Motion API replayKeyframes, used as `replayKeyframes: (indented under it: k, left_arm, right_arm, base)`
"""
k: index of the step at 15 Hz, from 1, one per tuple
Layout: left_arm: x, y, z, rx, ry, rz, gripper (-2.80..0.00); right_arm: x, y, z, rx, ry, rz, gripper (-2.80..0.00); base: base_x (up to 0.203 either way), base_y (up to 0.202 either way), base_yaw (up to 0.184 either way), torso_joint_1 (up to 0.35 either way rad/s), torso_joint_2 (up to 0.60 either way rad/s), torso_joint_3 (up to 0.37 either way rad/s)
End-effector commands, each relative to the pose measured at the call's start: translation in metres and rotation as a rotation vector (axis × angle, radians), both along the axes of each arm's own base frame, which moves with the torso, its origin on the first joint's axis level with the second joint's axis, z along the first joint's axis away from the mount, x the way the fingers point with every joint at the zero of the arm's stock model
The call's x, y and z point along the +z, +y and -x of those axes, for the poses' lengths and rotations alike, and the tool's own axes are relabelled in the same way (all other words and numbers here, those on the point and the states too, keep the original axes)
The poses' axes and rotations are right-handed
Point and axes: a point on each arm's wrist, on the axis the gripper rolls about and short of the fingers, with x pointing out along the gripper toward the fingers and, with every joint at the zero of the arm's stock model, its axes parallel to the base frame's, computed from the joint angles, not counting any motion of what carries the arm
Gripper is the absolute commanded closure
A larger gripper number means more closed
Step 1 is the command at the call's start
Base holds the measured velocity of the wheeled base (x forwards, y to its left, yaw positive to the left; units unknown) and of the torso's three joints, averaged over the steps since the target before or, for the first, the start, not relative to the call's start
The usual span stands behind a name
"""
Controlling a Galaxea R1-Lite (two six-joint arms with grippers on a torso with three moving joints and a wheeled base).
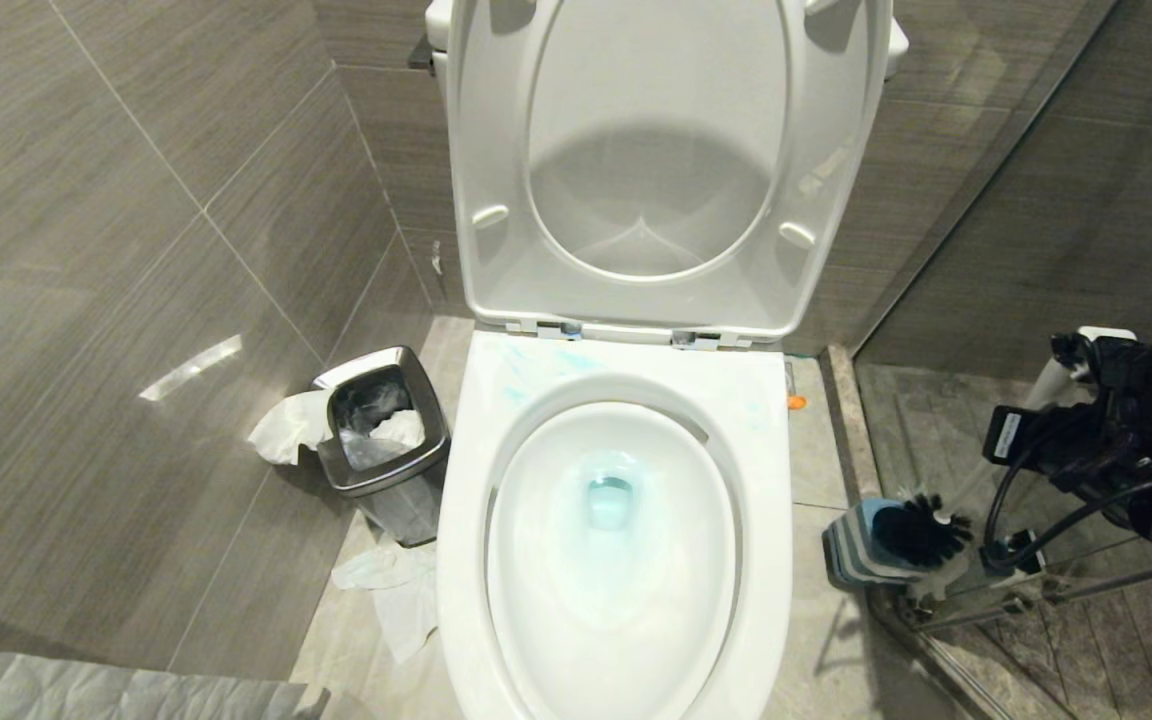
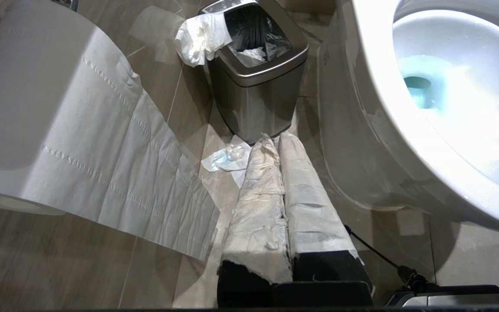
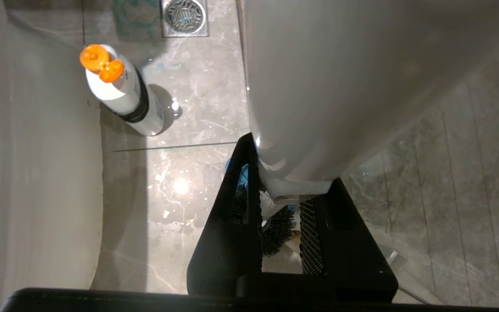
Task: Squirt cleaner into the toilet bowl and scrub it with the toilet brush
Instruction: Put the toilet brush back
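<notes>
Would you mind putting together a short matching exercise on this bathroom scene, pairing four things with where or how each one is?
Things:
1. toilet brush
2. waste bin
3. toilet seat and lid
4. bottle with the orange cap

States:
A. raised upright against the wall
B. gripped by its handle in the right gripper
C. lined with a bag, tissue hanging over its rim
D. standing on the floor tiles near the drain

Pairs: 1-B, 2-C, 3-A, 4-D

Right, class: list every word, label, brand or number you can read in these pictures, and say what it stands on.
None can be read.
bottle: label print, too blurred.
tag on the right arm: too small.
toilet bowl: faint mark on its outer wall, unreadable.
</notes>
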Motion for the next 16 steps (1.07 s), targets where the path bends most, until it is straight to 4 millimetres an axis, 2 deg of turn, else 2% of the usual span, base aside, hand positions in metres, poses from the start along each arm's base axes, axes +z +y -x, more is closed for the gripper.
replayKeyframes:
  k: [1, 6, 16]
  left_arm:
    - [0.000, 0.000, 0.000, 0.000, 0.002, 0.000, 0.00]
    - [0.000, 0.000, 0.000, 0.000, 0.001, -0.001, 0.00]
    - [0.000, 0.000, 0.000, 0.000, 0.003, -0.004, 0.00]
  right_arm:
    - [-0.005, -0.001, -0.006, -0.002, -0.017, 0.005, 0.00]
    - [-0.033, -0.019, -0.027, -0.034, -0.075, 0.067, 0.00]
    - [-0.062, -0.020, -0.034, -0.032, 0.004, 0.051, 0.00]
  base:
    - [0.000, 0.000, 0.000, 0.000, 0.00, 0.000]
    - [0.000, 0.000, 0.000, 0.000, 0.00, 0.000]
    - [0.000, 0.000, 0.000, 0.000, 0.00, 0.000]
